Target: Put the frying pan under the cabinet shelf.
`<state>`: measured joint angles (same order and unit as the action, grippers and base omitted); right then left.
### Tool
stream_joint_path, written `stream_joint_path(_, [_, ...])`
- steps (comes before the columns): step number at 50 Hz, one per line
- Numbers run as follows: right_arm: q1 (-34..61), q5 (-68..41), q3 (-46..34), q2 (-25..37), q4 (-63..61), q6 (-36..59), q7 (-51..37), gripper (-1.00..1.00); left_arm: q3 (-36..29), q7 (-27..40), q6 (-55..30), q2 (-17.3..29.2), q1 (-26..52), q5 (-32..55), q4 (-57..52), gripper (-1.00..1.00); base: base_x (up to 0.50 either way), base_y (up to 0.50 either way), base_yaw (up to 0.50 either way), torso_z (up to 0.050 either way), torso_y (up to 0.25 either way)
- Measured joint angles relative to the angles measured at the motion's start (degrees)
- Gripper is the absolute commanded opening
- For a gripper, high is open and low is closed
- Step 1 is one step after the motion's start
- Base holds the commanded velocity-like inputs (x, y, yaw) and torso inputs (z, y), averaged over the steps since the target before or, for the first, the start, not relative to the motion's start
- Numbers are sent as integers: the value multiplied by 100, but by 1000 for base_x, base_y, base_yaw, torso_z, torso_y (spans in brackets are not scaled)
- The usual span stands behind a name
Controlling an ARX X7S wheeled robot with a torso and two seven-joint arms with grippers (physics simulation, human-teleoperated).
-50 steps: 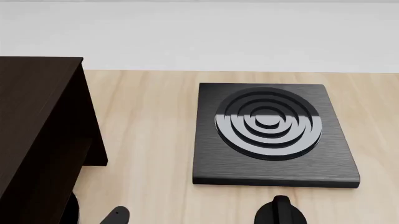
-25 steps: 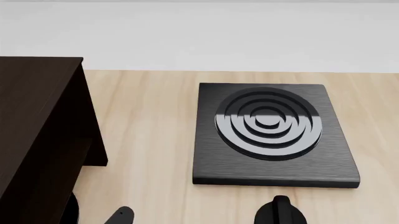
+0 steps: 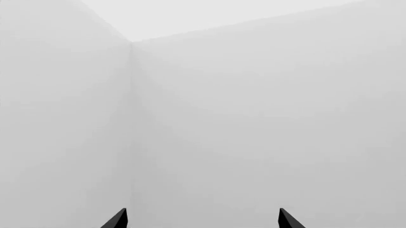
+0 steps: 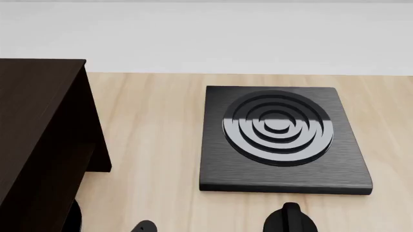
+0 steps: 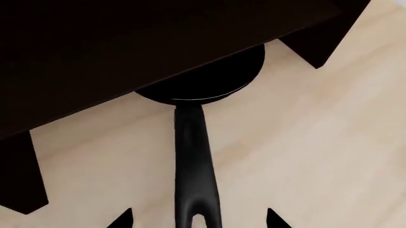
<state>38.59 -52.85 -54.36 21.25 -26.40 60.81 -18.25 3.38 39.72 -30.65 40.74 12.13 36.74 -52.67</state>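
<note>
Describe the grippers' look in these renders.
Little shows. The left gripper appears as two matte black pointed fingertips at the wrist view's edge; the right gripper shows the same black, tapered tips. In the head view a black gripper fingertip pokes in at the bottom. No cables, markings or other colours are visible.

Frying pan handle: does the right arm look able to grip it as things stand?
Probably yes. In the right wrist view the frying pan has its handle sticking out from under the cabinet shelf over bare table, and the right gripper has open jaws on either side of the handle's end.
</note>
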Motion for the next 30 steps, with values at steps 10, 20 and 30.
stream_joint_path(10, [-161,-691,429,330,-1032,389,-770,100,99,77,-27,57,-68,98,-137,100,0,0,0,0,0])
stream_joint_path(20, [-243,-1717,982,723,-2040,661,-1816,100,106,149,-62,94,-80,159,-244,100,0,0,0,0,0])
stream_joint_path(30, [-174,-3325,1783,918,-2832,987,-3280,100,78,205,-91,127,-49,208,-305,100,0,0,0,0,0])
